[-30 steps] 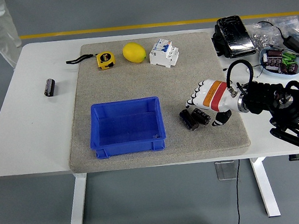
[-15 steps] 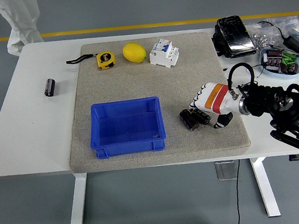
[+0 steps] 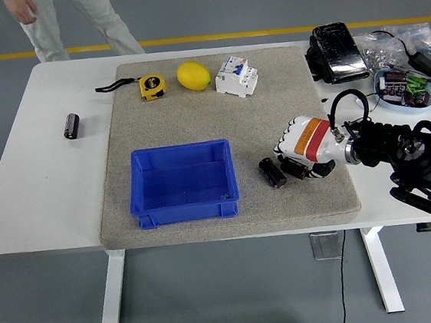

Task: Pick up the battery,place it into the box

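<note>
A white table [image 3: 49, 194] on white legs stands on a grey floor [image 3: 207, 8] crossed by a yellow line [image 3: 210, 36]. A grey felt mat [image 3: 188, 118] covers most of the tabletop. Along the mat's far edge lie a yellow tape measure [image 3: 150, 86], a lemon [image 3: 193, 76] and a white circuit breaker [image 3: 236, 76]. An empty blue box [image 3: 184, 182] sits on the mat's near part.

Right of the box, two dark batteries [image 3: 272, 172] lie close together on the mat. The right hand [image 3: 305, 152] curls its fingers over the right one, touching it, though whether it truly grips is hard to tell. Another dark battery [image 3: 71, 126] lies on the bare table to the left, well apart from the mat.

At the far right corner are a black case [image 3: 337, 52], clear bags [image 3: 388, 47] and a small tray [image 3: 404, 88] holding dark and green things. A person's legs [image 3: 70, 22] are cut off at the top edge.
</note>
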Robot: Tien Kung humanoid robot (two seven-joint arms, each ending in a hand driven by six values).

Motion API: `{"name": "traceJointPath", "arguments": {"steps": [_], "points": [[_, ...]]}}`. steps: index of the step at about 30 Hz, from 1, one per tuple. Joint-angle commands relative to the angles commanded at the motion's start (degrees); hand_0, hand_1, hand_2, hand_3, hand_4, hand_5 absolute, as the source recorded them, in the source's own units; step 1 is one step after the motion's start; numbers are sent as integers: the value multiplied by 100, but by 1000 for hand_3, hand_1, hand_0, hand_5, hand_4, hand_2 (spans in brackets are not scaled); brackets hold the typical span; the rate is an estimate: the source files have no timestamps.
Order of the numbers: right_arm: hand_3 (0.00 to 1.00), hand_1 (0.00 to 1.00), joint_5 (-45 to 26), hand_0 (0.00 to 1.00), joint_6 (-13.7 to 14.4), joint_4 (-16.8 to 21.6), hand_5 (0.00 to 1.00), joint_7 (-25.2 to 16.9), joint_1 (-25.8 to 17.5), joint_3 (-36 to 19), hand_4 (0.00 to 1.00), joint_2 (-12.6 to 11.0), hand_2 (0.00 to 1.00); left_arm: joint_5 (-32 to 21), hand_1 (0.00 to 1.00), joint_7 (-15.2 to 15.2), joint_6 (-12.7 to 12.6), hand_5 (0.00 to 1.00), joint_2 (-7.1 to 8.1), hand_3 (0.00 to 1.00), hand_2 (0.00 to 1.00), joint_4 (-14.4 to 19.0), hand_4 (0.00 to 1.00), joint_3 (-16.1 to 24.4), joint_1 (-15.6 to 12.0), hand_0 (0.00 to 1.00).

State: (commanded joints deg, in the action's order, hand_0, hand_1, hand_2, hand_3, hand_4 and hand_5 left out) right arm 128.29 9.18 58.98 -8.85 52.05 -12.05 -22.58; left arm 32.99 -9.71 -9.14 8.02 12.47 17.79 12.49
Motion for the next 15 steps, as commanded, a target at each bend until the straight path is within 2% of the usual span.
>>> {"name": "traceJointPath", "arguments": {"steps": [2,10,15], "points": [[517,537,-2,587,14,-9,86,-5,-2,17,702,5,534,-1,747,2,1,548,-3,669,805,0,661,-1,3,745],[515,532,-40,581,11,-17,77,-9,-17,48,715,15,532,-15,746,10,7,548,-5,668,805,3,661,-9,8,745],[510,530,-32,582,-40,158,72,38,26,-41,733,-35,530,-10,745,13,7,550,0,668,801,-2,662,7,2,744]]}}
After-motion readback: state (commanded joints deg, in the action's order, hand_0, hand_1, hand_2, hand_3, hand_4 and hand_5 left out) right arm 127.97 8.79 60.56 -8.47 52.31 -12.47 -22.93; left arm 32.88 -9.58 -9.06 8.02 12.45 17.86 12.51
